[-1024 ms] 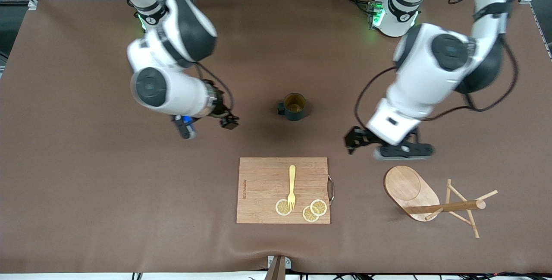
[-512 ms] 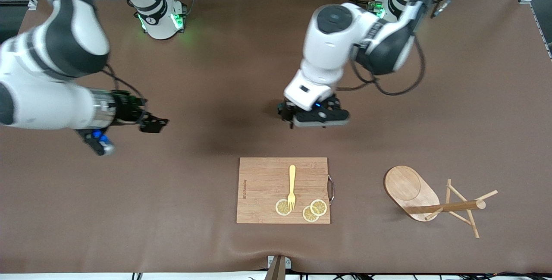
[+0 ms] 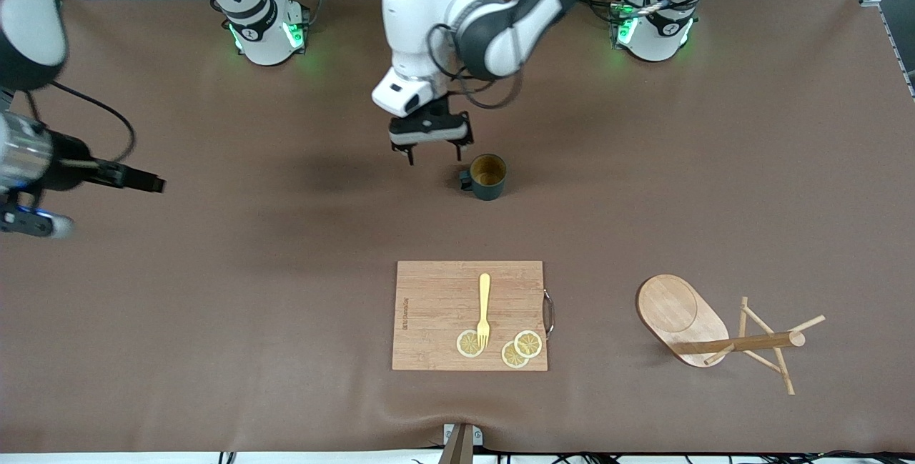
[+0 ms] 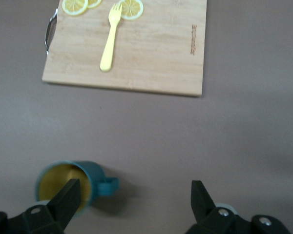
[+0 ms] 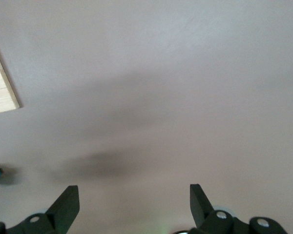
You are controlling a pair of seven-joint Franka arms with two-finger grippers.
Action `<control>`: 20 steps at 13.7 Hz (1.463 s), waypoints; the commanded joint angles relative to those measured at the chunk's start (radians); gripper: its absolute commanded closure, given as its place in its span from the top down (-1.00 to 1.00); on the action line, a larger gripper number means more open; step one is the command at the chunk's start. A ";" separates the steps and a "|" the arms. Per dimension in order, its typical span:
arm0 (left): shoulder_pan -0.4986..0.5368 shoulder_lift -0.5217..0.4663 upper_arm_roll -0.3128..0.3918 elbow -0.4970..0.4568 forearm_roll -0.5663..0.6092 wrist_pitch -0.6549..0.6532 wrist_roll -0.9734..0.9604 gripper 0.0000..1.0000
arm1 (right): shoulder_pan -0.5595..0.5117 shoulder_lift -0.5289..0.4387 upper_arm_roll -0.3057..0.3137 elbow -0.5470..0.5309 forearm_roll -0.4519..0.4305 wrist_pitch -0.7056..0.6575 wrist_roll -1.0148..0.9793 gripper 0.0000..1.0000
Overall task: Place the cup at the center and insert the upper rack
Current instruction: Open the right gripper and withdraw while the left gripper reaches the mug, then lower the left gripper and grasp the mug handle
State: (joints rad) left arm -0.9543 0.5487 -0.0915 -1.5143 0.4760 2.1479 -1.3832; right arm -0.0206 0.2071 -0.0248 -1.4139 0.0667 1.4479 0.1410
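Teal-glazed, mustard-lined cup (image 3: 487, 176) stands upright at frame centre, loop handle showing; light wooden upper rack (image 3: 715, 332) lies toppled lower right; left gripper (image 3: 431, 153) and right gripper (image 3: 136, 180) both spread, empty.

Even overhead light, no glare on the brown matte table cover (image 3: 214, 321). Soft, smeary arm shadows fall mid-table. The right arm at the table's edge is motion-blurred, wrist views slightly soft.
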 commanded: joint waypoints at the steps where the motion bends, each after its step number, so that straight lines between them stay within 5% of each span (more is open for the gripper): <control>1: -0.032 0.060 0.009 0.029 0.099 -0.010 -0.143 1.00 | -0.033 -0.096 0.022 -0.074 -0.071 0.017 -0.061 1.00; 3: -0.055 0.097 0.009 0.025 0.122 -0.010 -0.177 1.00 | -0.036 -0.164 0.022 -0.147 -0.077 0.046 -0.073 1.00; 7: -0.098 0.131 0.016 0.000 0.206 -0.011 -0.368 1.00 | -0.030 -0.382 0.023 -0.469 -0.077 0.228 -0.080 1.00; 13: -0.136 0.162 0.015 -0.060 0.398 -0.011 -0.681 1.00 | -0.044 -0.211 0.022 -0.151 -0.077 0.080 -0.077 1.00; 20: -0.155 0.209 0.016 -0.075 0.427 -0.057 -0.705 1.00 | -0.047 -0.193 0.023 -0.099 -0.081 0.058 -0.081 1.00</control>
State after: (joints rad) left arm -1.0907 0.7509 -0.0858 -1.5836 0.8547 2.1151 -2.0488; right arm -0.0473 0.0003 -0.0139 -1.5501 0.0001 1.5282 0.0735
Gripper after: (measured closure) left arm 0.000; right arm 0.000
